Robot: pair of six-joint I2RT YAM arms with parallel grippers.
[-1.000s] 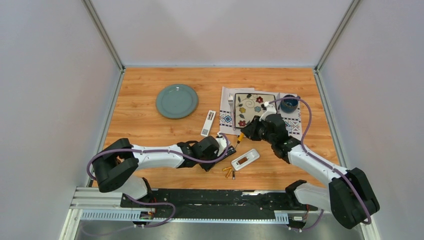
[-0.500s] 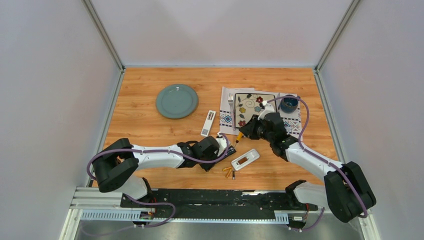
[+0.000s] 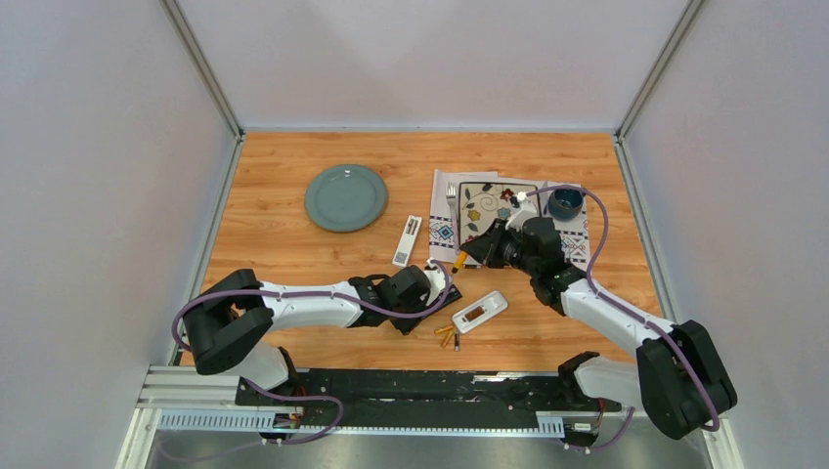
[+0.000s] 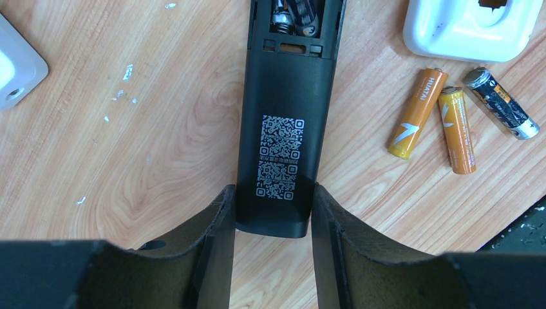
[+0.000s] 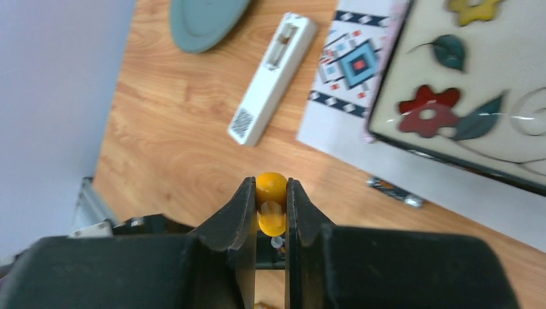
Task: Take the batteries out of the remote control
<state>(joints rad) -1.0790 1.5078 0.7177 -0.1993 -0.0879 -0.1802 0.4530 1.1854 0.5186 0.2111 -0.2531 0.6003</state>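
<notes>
The black remote control [image 4: 286, 116] lies back-up on the table, and my left gripper [image 4: 272, 193] is shut on its near end. Its battery bay at the far end stands uncovered, with batteries [image 4: 302, 13] still inside. To the right of it lie two gold-orange batteries [image 4: 417, 114] and a dark one [image 4: 502, 112]; from above they show as a small cluster of loose batteries [image 3: 446, 334]. My right gripper [image 5: 271, 199] is shut on the orange-handled screwdriver [image 5: 271, 190] and hovers over the remote's far end [image 3: 459, 260].
A white remote [image 3: 408, 240] lies left of the placemat. A second white remote [image 3: 479, 312] lies bay-up near the loose cells. A teal plate [image 3: 345, 196], a floral tray [image 3: 501, 210], a fork [image 3: 452, 200] and a blue cup [image 3: 565, 203] stand farther back. Another dark cell [image 5: 395, 191] lies by the placemat.
My right gripper has carried the screwdriver a little to the left and farther from the arm bases. The left gripper and the black remote have stayed put.
</notes>
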